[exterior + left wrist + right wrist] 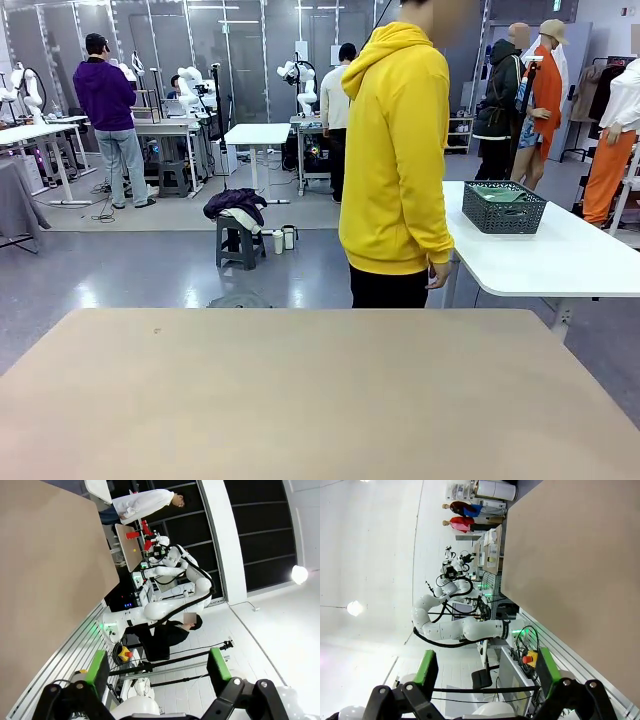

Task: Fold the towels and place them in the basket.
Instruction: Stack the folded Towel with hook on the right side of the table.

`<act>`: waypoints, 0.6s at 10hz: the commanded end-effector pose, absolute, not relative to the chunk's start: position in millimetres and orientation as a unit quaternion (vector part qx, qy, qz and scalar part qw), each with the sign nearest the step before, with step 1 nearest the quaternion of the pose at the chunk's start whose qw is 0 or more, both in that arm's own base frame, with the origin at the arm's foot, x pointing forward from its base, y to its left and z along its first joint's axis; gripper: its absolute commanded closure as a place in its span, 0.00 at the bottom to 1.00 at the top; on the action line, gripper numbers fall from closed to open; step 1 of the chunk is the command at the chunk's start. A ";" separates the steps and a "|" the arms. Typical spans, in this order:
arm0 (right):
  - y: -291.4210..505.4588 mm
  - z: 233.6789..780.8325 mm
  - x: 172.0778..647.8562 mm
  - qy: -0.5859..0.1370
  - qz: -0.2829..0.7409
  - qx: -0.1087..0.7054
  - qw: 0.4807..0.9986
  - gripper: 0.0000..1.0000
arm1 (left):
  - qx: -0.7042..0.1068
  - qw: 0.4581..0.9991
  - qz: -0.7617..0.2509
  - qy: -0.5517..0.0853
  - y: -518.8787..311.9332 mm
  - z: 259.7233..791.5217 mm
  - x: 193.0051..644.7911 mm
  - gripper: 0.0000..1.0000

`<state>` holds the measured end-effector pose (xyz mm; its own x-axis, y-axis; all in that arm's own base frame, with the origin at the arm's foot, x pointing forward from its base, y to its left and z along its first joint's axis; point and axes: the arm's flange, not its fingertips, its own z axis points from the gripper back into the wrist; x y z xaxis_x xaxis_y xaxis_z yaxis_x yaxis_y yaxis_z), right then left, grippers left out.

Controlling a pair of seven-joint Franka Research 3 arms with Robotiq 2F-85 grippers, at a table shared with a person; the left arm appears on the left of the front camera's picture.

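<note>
Left wrist view has the left gripper [158, 672] with its green-padded fingers spread wide and nothing between them, aimed off past the edge of the tan table [45, 580] toward the lab beyond. The right gripper [487, 667] is just the same from its own wrist camera: fingers apart, empty, looking along the table's side, not down at any work. Out across the table, from the front, the top lies bare, and a person in a yellow hoodie [398, 150] stands at its far edge, turned away toward a white side table [560, 260]. On that side table sits the basket [503, 208], well apart from both arms, and inside it I can make out something mint-green, folded low below the rim, which looks like the towels [498, 194]; how many there are I cannot tell. By my reckoning the job is either finished, with the basket carried off, or not yet started on this table.
</note>
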<state>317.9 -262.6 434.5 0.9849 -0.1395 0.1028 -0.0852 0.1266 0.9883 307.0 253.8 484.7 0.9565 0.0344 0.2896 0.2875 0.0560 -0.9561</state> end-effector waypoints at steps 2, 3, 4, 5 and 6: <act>-263.7 435.2 316.6 -0.086 -0.021 0.660 0.746 0.00 | -0.680 0.718 -0.087 -0.119 254.7 485.6 306.5 0.00; -263.7 435.2 316.6 -0.086 -0.021 0.660 0.746 0.00 | -0.680 0.718 -0.087 -0.119 254.7 485.6 306.5 0.00; -263.7 435.2 316.6 -0.086 -0.021 0.660 0.746 0.00 | -0.680 0.718 -0.087 -0.119 254.7 485.6 306.5 0.00; -263.7 435.2 316.6 -0.086 -0.021 0.660 0.746 0.00 | -0.680 0.718 -0.087 -0.119 254.7 485.6 306.5 0.00; -263.7 435.2 316.6 -0.086 -0.021 0.660 0.746 0.00 | -0.680 0.718 -0.087 -0.119 254.7 485.6 306.5 0.00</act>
